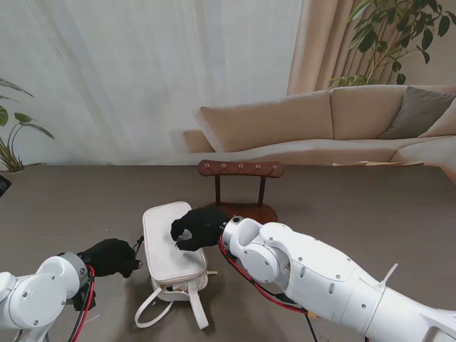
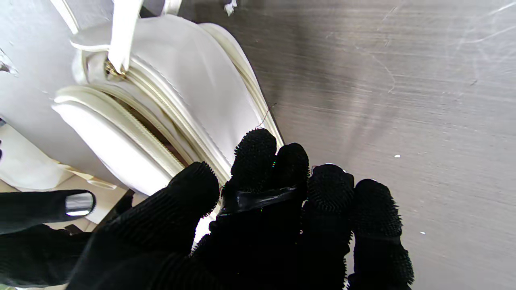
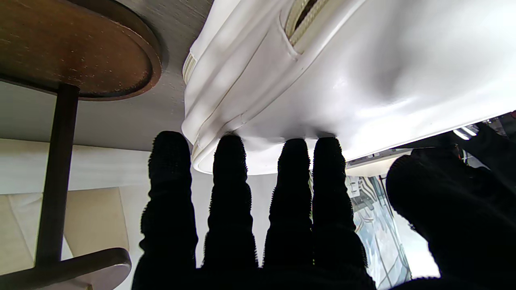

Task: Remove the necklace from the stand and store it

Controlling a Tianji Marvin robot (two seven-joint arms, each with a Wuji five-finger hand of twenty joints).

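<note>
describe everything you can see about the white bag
The white bag is a small rounded handbag of smooth, leather-like material, lying flat on the grey table just nearer to me than the wooden stand. Its pale straps trail toward me, fixed by a gold ring. The left wrist view shows the zipper partly open. The right hand presses its fingers on the bag's top, denting it. The left hand sits closed at its left edge; contact there is unclear.

White bag [image 1: 173, 246], brown stand [image 1: 241, 187], black fingers [image 3: 229, 169].
</note>
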